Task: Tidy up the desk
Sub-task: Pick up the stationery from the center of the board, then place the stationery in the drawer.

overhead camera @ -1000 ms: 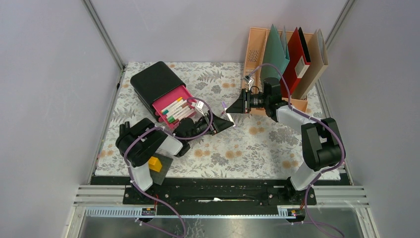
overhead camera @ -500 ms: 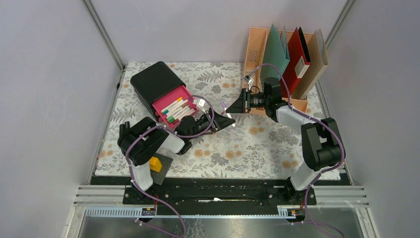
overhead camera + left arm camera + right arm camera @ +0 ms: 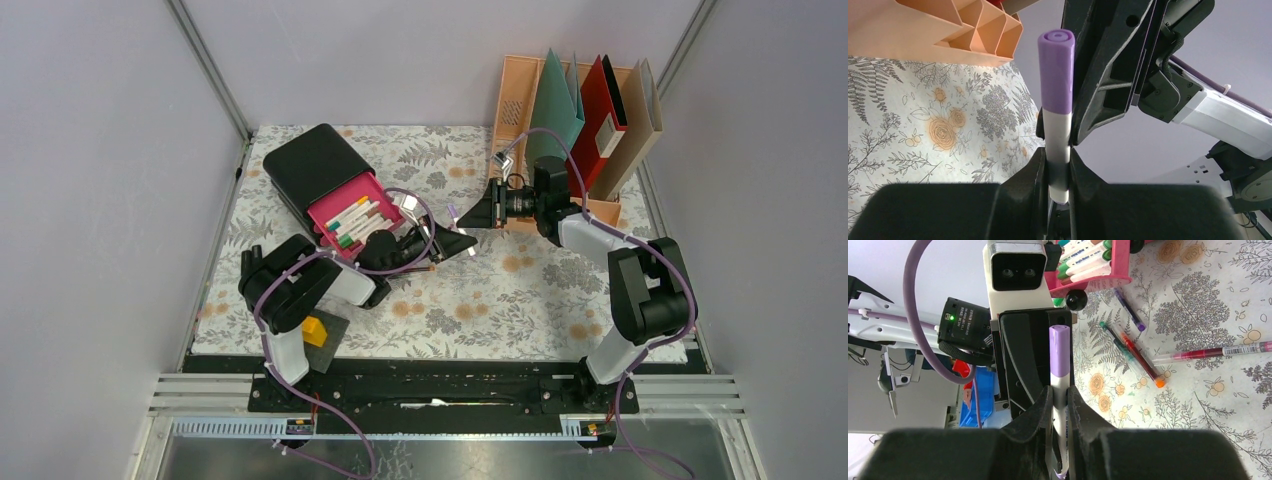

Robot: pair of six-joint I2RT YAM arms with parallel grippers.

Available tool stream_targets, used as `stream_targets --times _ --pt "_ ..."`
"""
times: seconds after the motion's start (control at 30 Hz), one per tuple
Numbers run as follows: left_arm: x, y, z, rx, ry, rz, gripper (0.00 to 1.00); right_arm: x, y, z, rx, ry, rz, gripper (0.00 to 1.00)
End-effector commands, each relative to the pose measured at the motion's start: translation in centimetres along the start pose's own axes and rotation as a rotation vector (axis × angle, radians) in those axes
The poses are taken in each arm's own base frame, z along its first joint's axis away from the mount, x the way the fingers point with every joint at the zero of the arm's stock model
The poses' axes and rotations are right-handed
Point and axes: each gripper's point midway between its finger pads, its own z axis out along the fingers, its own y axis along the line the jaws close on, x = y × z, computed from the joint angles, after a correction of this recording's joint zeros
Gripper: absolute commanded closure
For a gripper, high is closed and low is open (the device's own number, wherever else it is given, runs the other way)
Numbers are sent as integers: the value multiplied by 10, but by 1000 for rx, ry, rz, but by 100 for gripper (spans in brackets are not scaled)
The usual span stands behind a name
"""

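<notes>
- I see the desk (image 3: 520, 300) lying flat under both arms. In my overhead view its leaf-and-flower cloth spreads wider left to right than front to back.
- Both grippers meet in the air over the middle of it, tip to tip, with one marker (image 3: 1056, 120) between them.
- The marker is held roughly level. In both wrist views its long axis runs straight up the frame, with the purple cap on top and the white barrel below.
- From overhead I see its length, purple cap to the back, so it lies level above the cloth and touches nothing on the desk.
- The left gripper (image 3: 1058, 160) has its fingers drawn in tight against the lower white barrel, one on each side, and is clamping it.
- The right gripper (image 3: 1060, 395) is nearly closed too, its fingers pinching the same barrel from the opposite direction, just below the cap.
- A black drawer box (image 3: 315, 160) sits at the far left. Its pink drawer (image 3: 350, 215) is pulled out towards the left arm and holds a row of markers.
- Through the right wrist camera I see loose pens (image 3: 1140, 360) lying flat on the cloth just beside that drawer, at mixed angles.
- A peach file rack (image 3: 515, 95) stands at the far right edge with upright folders in it.
</notes>
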Motion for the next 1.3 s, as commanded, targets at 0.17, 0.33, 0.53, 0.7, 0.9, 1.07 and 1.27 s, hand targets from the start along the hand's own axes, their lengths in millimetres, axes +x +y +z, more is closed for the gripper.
stream_targets --times 0.17,0.33,0.53,0.7,0.9,1.07,1.27 --pt "-19 6 -17 -78 -1 156 100 -5 23 -7 -40 18 -175 36" --pt "-28 31 -44 -314 68 321 100 -4 32 -15 -16 39 -300 1" --pt "-57 32 -79 -594 133 543 100 -1 41 -22 -17 65 -412 0" --pt "-93 22 -113 -848 241 760 100 4 39 -24 -15 91 -428 0" --pt "-148 0 -139 -1061 293 1045 100 5 37 -24 -8 101 -440 0" --pt "-188 -13 -154 -1218 322 1248 100 7 34 -24 -1 106 -438 0" --pt "-213 1 -179 -1444 451 1410 99 7 31 -24 4 110 -439 0"
